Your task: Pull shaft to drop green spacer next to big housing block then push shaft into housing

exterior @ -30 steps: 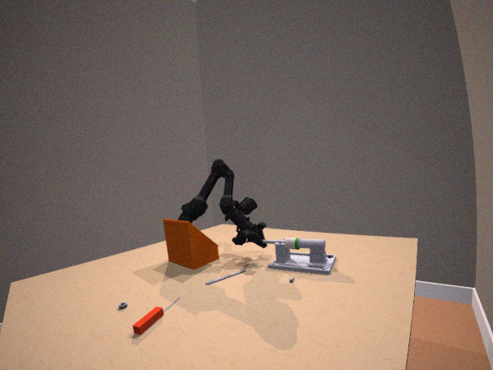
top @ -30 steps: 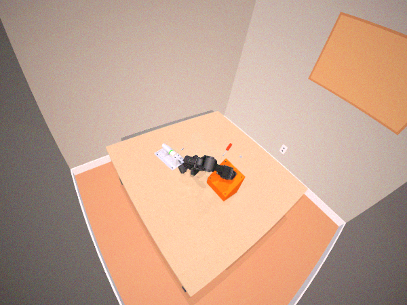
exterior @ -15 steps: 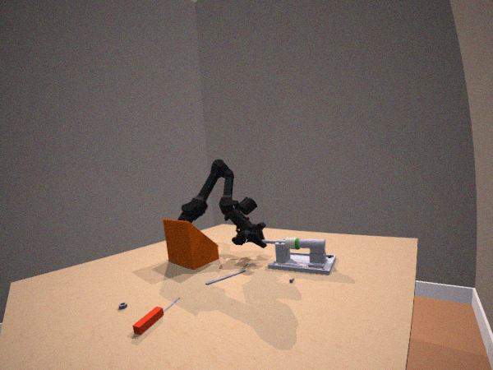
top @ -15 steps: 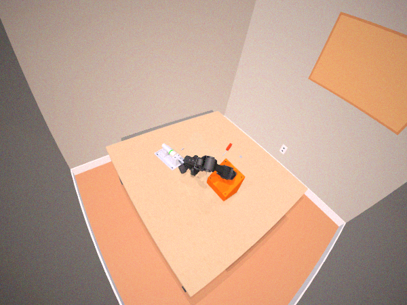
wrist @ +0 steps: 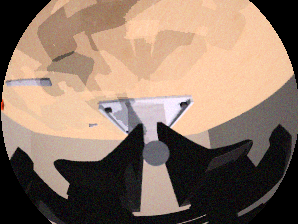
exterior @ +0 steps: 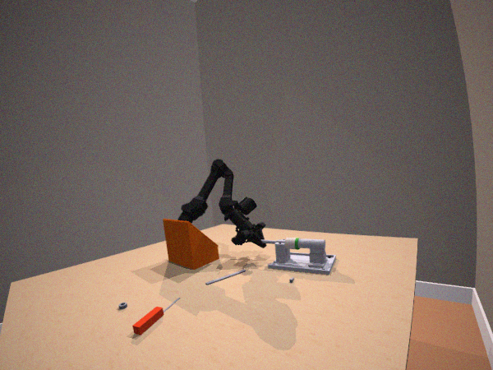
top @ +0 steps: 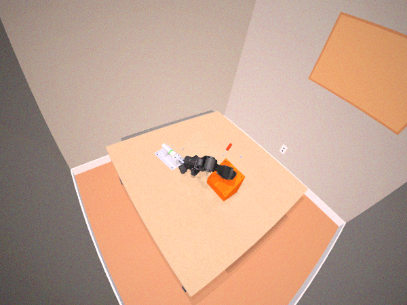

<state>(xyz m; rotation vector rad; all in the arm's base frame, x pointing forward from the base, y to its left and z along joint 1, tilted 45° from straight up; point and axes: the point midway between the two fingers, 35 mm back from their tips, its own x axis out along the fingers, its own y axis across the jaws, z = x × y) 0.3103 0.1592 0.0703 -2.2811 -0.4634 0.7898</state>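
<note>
My gripper is shut on the grey shaft, whose round end shows between the fingers in the wrist view. The shaft runs level into the slim support post. Past the post, a pale section, then the green spacer, sit in line with the shaft. The green spacer is up at shaft height, right beside the big housing block and its tube. No spacer is seen on the table. The shaft inside the spacers and housing is hidden.
The grey base plate carries post and housing. An orange wedge block stands at the arm's base. A thin rod, a red screwdriver, a nut and a small bolt lie around.
</note>
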